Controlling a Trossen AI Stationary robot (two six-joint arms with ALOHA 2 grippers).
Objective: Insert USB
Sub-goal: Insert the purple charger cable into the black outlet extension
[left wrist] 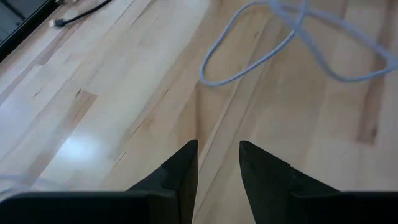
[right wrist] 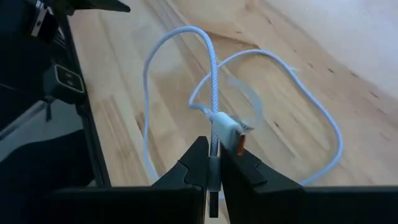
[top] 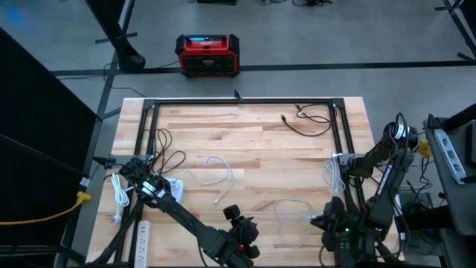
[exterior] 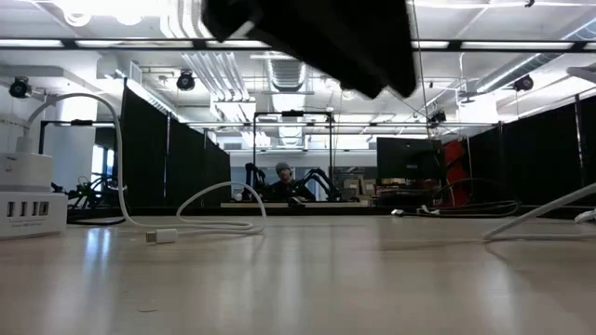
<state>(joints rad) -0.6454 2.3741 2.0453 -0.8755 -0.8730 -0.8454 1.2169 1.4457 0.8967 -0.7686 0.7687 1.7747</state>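
Overhead, braided white cable, looped, wood-grain table.

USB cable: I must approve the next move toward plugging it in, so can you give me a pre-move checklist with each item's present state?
1. Right gripper shut on the white cable: ok.
2. Plug clear of the fingers: ok.
3. Plug aligned with a port: not yet.
4. Left gripper open and empty: ok.
5. Charging hub in view on the table: ok.
6. Loose cable clear of the path: cannot tell.
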